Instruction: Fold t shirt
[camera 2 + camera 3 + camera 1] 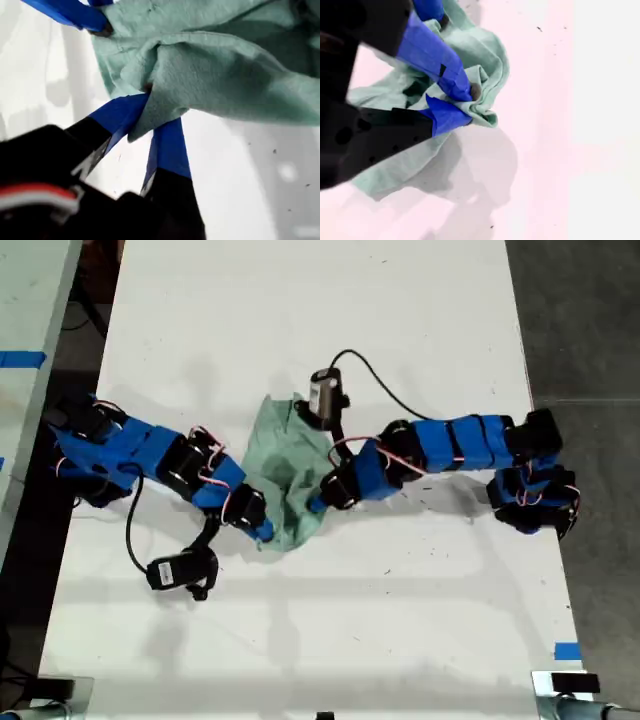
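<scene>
In the exterior view you see the t shirt lying bunched near the middle of the table. Its long axis runs from the far edge of the picture toward the near one. Both arms meet it at its nearer end. The arm from the exterior view's left touches the nearer corner, and the arm from the exterior view's right reaches the edge just beside it. I cannot tell from this view alone which arm is which. Judging by that, both holds sit close together at one end, so the next move likely means carrying that end along the long axis over the rest of the cloth. In the first wrist view, the jaws of my first gripper are closed down on a pinched fold of the t shirt. The cloth spreads away beyond the tips and seems lifted off the table there. The other arm's blue tip shows near the cloth's far edge. In the second wrist view, the jaws of my second gripper are clamped nearly together on a rolled edge of the t shirt. Most of the garment trails back beside and under the jaws, and there is bare table beyond.
</scene>
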Action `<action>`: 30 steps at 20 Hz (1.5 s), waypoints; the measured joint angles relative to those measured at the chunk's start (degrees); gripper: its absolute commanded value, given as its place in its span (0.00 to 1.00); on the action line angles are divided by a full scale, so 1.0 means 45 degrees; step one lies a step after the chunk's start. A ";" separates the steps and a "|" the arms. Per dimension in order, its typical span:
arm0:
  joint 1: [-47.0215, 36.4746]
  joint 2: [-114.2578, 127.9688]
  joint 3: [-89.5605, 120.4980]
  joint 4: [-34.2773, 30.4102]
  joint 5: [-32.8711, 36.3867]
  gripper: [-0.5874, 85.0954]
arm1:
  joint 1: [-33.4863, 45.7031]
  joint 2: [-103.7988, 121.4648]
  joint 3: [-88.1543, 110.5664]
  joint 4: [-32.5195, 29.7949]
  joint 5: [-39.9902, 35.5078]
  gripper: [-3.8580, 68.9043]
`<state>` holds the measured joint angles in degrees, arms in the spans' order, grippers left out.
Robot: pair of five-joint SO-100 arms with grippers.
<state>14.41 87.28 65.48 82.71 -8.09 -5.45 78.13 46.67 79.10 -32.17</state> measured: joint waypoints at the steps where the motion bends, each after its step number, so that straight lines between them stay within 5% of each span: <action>1: -0.0645 0.0742 0.0508 0.0469 0.0078 0.00 | 0.0684 0.0410 0.0000 0.0078 -0.0508 0.05; 6: -0.5117 0.3848 0.4590 0.0898 0.2207 0.00 | 0.3906 0.0684 0.1230 -0.0430 -0.2734 0.05; 7: -0.6152 0.4102 0.5234 0.0898 0.2793 0.09 | 0.4551 0.0684 0.1543 -0.0723 -0.2988 0.09; 8: -0.7168 0.4180 0.5723 0.0879 0.3379 0.20 | 0.5156 0.0625 0.1758 -0.1035 -0.3184 0.27; 10: -0.8945 0.4023 0.6133 0.0898 0.4551 0.34 | 0.6289 -0.0020 0.1797 -0.1562 -0.3516 0.36; 12: -1.0156 0.3125 0.6133 0.0977 0.5566 0.34 | 0.7012 -0.0664 0.1836 -0.1621 -0.3711 0.59; 15: -1.1035 0.2754 0.6074 0.1426 0.6562 0.32 | 0.7598 -0.0703 0.1602 -0.0840 -0.4063 0.66; 18: -1.1543 0.3613 0.5938 0.1855 0.6660 0.29 | 0.8027 -0.0020 0.1367 0.0918 -0.4316 0.65; 22: -1.1445 0.8301 0.7285 0.1914 0.6133 0.00 | 0.8281 0.4082 0.2285 0.4023 -0.4023 0.07; 26: -0.7754 1.5410 1.1016 0.0449 0.2754 0.00 | 0.5937 1.2578 0.9023 0.3867 -0.1328 0.07; 30: -0.4492 1.9941 1.8555 -0.4414 0.1211 0.00 | 0.3359 1.9746 1.6914 0.2246 0.1562 0.07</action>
<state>-5.80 177.01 148.97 62.84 -2.64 9.67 166.99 122.78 89.21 -25.14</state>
